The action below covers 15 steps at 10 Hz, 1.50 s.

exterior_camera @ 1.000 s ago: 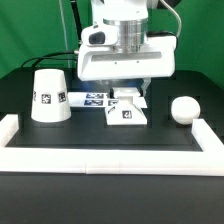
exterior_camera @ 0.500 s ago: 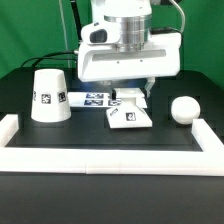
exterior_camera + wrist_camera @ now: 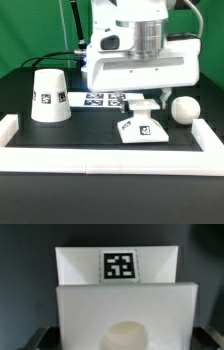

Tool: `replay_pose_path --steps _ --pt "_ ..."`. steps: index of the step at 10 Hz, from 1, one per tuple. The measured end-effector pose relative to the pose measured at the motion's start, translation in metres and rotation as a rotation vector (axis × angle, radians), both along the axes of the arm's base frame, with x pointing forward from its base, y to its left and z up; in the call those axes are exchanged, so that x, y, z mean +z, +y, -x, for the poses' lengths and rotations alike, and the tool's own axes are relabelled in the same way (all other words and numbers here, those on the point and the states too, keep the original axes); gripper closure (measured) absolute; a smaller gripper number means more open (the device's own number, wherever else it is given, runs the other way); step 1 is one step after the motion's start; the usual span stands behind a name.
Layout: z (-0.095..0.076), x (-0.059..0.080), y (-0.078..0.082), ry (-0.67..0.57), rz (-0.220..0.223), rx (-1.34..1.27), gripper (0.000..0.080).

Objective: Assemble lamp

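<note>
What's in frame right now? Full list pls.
shade: one, white with a black-and-white tag, standing at the exterior view's left.
marker board: one, white with tags, flat, beside the shade.
base: one, white flared block with a tag, right of centre, looks tilted.
bulb: one, white, round, exterior view's right, near the base.
rail: one, white, along the table's front and side edges.
table: one, black.
arm: one, white, above the base.
gripper: one, shut on the base's top.
</note>
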State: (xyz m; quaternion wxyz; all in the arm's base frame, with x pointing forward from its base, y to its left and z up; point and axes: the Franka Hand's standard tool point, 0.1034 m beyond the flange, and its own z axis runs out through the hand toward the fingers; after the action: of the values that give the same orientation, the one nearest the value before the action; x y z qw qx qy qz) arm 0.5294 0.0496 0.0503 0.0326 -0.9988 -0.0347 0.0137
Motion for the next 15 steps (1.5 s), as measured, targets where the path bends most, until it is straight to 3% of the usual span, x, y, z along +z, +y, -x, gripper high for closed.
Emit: replay_pose_path --steps 3,9,15 --pt "-0.032 -0.003 0.015 -0.036 -0.006 0.007 0.0265" --pt "-0.032 -0.003 0.017 -0.037 -0.005 0.000 0.0264" --pt "-0.082 -0.002 0.050 -0.097 -0.020 -0.040 0.0264"
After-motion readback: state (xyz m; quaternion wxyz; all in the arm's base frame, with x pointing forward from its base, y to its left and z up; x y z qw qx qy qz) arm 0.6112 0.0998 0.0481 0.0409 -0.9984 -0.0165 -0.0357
